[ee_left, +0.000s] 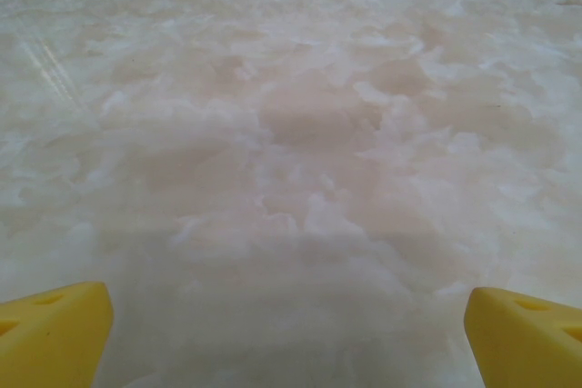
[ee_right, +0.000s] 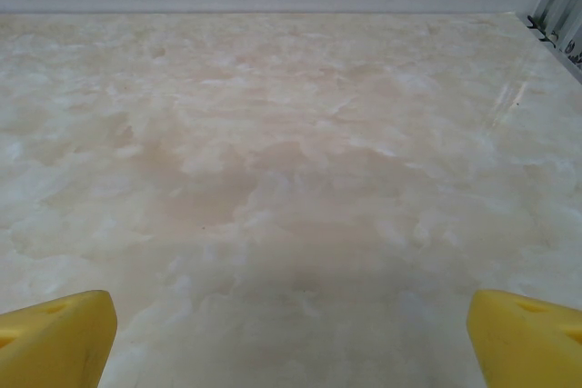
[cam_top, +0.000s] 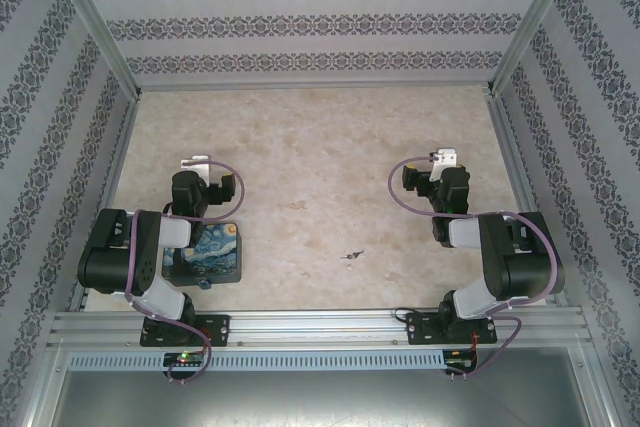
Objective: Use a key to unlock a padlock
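A box (cam_top: 212,252), printed with a dark blue swirling night sky and yellow spots, lies flat at the near left of the table, its left part hidden under my left arm. A tiny blue piece that I take for the padlock (cam_top: 203,284) sits right at the box's near edge. My left gripper (cam_top: 196,162) hangs beyond the box, over bare table. In the left wrist view, the left gripper (ee_left: 291,343) is open with nothing between its yellow fingertips (ee_left: 55,333). My right gripper (cam_top: 444,158) (ee_right: 291,343) is open too, over bare table at the right.
A small dark speck (cam_top: 352,254) lies near the middle of the marble-patterned table (cam_top: 320,177). Patterned walls and metal posts (cam_top: 95,27) close in the back and both sides. An aluminium rail (cam_top: 320,325) carries the arm bases along the near edge.
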Robot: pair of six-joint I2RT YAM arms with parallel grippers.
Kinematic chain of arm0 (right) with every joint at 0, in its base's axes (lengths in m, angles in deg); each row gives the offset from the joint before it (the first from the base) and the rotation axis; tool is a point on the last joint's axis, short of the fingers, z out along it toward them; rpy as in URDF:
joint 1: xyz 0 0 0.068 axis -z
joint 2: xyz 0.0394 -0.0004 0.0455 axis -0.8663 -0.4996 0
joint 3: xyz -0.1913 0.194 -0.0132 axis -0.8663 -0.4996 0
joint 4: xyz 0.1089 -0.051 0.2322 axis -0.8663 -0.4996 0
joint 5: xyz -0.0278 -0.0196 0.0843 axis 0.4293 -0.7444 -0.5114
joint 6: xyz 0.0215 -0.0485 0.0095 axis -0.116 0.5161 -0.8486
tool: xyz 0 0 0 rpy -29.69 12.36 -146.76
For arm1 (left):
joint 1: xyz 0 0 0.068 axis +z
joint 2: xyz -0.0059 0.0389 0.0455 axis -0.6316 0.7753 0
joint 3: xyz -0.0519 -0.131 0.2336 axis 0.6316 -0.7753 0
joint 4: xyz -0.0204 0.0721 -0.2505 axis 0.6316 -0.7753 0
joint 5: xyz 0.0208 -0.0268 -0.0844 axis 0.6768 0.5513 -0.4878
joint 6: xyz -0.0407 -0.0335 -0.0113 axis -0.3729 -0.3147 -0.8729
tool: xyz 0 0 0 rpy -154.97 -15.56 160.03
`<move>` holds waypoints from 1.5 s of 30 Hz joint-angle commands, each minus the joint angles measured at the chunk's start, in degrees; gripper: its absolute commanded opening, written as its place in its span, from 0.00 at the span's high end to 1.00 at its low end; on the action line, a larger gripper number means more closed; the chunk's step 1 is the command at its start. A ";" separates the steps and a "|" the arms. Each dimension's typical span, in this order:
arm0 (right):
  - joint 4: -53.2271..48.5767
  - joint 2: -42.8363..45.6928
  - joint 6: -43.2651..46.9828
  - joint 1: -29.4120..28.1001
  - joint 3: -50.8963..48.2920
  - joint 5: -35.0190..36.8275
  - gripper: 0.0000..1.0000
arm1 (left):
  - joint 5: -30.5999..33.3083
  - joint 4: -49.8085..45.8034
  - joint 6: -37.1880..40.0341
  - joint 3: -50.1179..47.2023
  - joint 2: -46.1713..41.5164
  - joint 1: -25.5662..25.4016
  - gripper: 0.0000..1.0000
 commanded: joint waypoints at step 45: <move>-46.78 17.71 -36.06 -21.66 14.89 -17.38 0.02 | 5.89 -90.48 -34.91 17.09 -31.89 4.91 0.01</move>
